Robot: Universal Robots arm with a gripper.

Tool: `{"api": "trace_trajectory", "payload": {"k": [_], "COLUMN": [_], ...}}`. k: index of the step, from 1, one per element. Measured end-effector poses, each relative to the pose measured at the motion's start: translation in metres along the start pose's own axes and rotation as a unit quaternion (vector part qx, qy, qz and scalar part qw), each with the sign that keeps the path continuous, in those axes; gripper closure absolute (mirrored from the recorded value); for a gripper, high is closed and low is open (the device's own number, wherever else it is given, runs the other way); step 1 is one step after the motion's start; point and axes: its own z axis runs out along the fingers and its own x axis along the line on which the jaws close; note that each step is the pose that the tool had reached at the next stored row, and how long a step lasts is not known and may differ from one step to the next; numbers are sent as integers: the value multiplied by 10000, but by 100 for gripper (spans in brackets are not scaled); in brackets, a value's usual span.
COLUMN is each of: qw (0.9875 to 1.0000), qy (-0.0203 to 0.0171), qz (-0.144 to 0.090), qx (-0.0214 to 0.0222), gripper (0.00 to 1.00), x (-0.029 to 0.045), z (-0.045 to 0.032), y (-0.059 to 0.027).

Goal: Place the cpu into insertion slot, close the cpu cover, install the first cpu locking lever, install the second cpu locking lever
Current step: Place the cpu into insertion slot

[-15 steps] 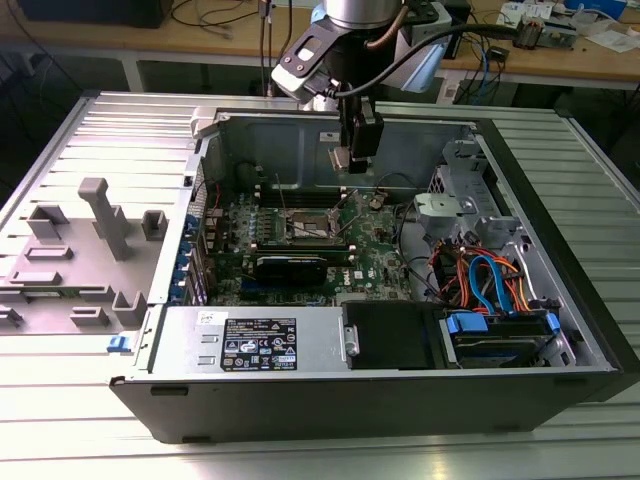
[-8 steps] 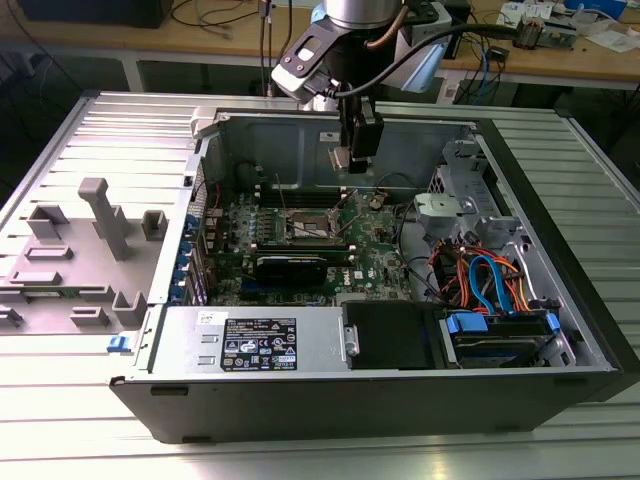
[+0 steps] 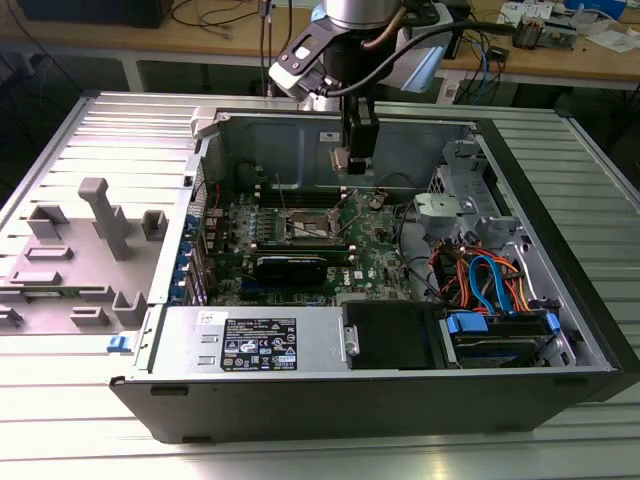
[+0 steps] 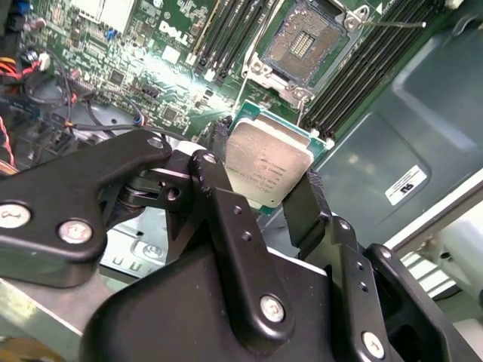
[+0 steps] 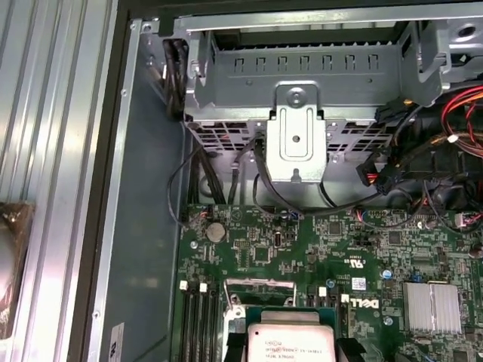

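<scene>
My gripper (image 3: 347, 160) hangs above the open computer case, shut on the cpu (image 3: 339, 160), a small square chip with a silvery top. In the second wrist view the black fingers (image 4: 305, 205) clamp the cpu (image 4: 268, 167) by its two side edges. The insertion slot (image 4: 308, 41) lies uncovered on the green board, below and a little ahead of the chip, its contact field showing inside a silver rim. In the exterior view the slot (image 3: 308, 224) sits to the left of the gripper and lower. The cpu cover (image 5: 260, 285) stands swung up at the slot's edge. A thin wire lever (image 4: 392, 24) sticks out beside the slot.
Long black memory slots (image 4: 226, 38) flank the socket on both sides. A metal drive cage (image 5: 296, 143) and bundled cables (image 3: 480, 275) fill the exterior view's right part of the case. A power supply (image 3: 255, 340) runs along the front. A grey plastic fixture (image 3: 95, 245) lies outside the case.
</scene>
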Motion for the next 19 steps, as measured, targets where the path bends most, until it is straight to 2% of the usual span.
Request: {"api": "trace_trajectory", "payload": {"k": [4,9,12,15,19], "qw": [9997,9997,9997,9997,9997], "qy": [-19,-20,-21,-23,-22], "qz": [223,229,240,253,254], "qx": [-4,-5,-4,-3,-3], "gripper": [46,46,46,46,46], "x": [0,0,1,1,1], "z": [3,4,0,11,15], "y": [-1,-15,-104,-132,-134]}}
